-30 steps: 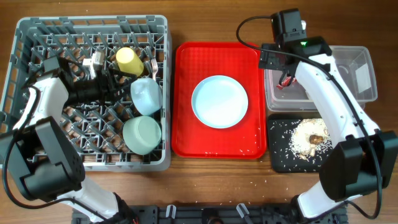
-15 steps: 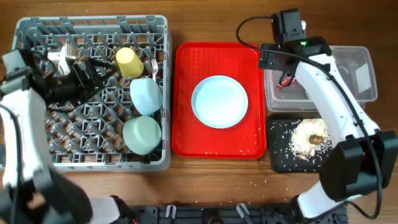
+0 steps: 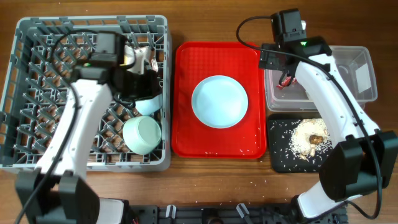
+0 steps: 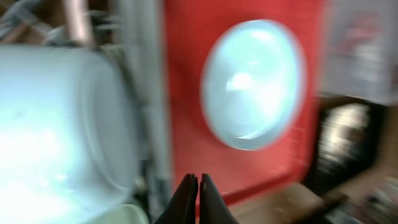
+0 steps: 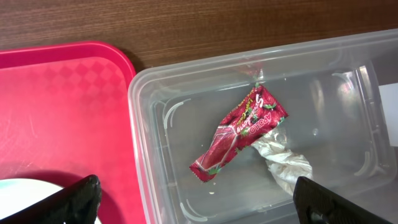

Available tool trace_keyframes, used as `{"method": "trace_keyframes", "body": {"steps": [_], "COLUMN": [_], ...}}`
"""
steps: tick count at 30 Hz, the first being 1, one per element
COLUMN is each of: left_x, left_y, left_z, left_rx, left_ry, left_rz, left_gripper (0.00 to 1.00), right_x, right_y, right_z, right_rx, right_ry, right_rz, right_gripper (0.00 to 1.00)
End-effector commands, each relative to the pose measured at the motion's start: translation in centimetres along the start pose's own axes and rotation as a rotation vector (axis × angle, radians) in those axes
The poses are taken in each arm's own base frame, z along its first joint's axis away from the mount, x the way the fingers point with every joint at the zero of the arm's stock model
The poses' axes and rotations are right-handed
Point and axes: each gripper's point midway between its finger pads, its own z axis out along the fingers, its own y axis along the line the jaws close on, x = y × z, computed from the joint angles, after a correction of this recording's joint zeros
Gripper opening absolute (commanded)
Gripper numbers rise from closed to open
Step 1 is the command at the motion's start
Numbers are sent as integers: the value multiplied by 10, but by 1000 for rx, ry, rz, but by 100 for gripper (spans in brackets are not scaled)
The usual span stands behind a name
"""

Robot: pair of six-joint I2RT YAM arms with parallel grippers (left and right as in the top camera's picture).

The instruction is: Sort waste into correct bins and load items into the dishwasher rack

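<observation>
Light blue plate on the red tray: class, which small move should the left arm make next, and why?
Probably swing the left claw over the plate: it is shut and empty at the edge of the dishwasher rack, and the plate lies on the red tray, outside the rack.

Left wrist view smeared — plate (image 4: 254,84) blurred, light blue bowl (image 4: 62,124) cut off at left.

- Flat red tray (image 3: 214,142) — lay right of the left gripper (image 4: 198,198), and left of the right gripper (image 5: 198,202).
- Wooden table (image 3: 217,183) — dark brown grain, beyond the right gripper.
</observation>
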Motion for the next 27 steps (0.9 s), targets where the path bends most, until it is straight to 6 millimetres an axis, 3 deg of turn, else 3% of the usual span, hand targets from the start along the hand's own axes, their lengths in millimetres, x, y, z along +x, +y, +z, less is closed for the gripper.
{"method": "trace_keyframes", "body": {"steps": [1,6,8,13,17,21,27], "left_x": [-9,-5,-2,-7,-10,-10,-12], "left_y": [53,99,106,86,57,58,75], "left_z": [3,-23,-38,-69,-97,-94,-56], "left_rx": [-316,-569,-636,-571,-444,-445,-477], "left_ry": [-46,-98,-125,-251,-367,-354,-259], "left_rz": [-106,-224,-250,-260,-238,-240,-257], "left_gripper": [4,4,4,4,4,4,4], "right_x": [-5,-5,-5,-5,-5,-5,-5], "right_y": [-4,-4,-4,-4,-4,-4,-4], "right_z": [-3,-3,-3,-3,-3,-3,-3], "right_rx": [16,16,16,16,16,16,16], "right_ry": [-19,-19,-19,-19,-19,-19,-19], "right_rz": [-5,-5,-5,-5,-5,-5,-5], "right_gripper": [100,100,100,100,100,100,100]}}
